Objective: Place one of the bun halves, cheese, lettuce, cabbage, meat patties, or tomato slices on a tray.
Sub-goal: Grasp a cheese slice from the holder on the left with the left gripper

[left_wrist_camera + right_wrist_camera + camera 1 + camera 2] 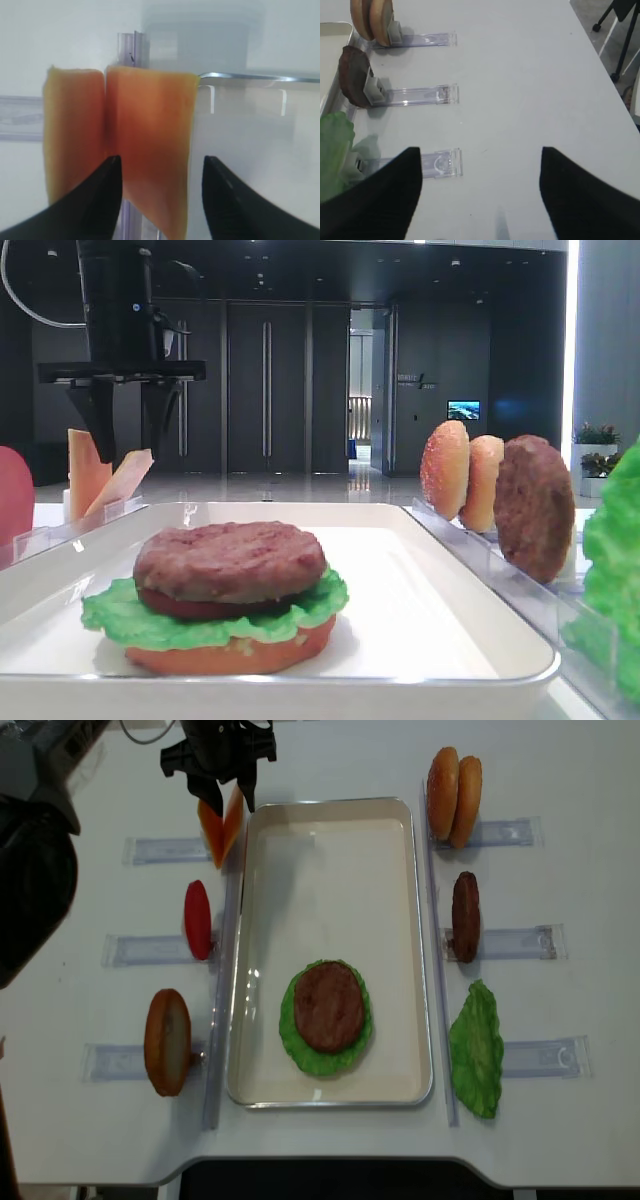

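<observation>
Two orange cheese (150,130) slices stand in a V on a clear rack just left of the white tray (330,820). My left gripper (160,160) hangs over them, open. Its fingers straddle the slice that leans toward the tray; one tip is in the V and the other is just clear of the slice's right edge. From the low front view the gripper (130,445) is above the leaning cheese (122,480). On the tray (450,580) sits a stack of bun base (230,655), lettuce (120,615), tomato and meat patty (230,558). My right gripper (477,150) is open over bare table.
Right of the tray, clear racks hold two bun halves (453,783), a patty (465,915) and lettuce (476,1045). Left racks hold a tomato slice (197,918) and a bun half (167,1040). A clear rack (440,162) lies by my right gripper's left finger.
</observation>
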You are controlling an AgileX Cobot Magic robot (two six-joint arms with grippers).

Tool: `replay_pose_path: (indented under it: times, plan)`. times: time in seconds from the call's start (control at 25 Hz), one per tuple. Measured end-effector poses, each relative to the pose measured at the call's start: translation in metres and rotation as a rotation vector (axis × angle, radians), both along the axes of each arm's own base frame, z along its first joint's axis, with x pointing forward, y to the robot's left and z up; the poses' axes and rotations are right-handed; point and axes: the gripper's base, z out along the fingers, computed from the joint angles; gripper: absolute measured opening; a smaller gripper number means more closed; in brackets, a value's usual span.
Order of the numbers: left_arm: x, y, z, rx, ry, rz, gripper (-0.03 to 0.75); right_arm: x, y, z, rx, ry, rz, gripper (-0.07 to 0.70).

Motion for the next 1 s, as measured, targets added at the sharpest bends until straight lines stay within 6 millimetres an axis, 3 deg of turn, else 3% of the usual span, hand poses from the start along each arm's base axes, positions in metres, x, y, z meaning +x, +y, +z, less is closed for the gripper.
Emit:
replay_pose_path:
  times: [1.0]
  plan:
    - [0.0008,0.0083,-0.0003,0.010,0.015,0.015,0.392,0.0000,0.0000,0.0000,0.000,0.000,0.000,0.476]
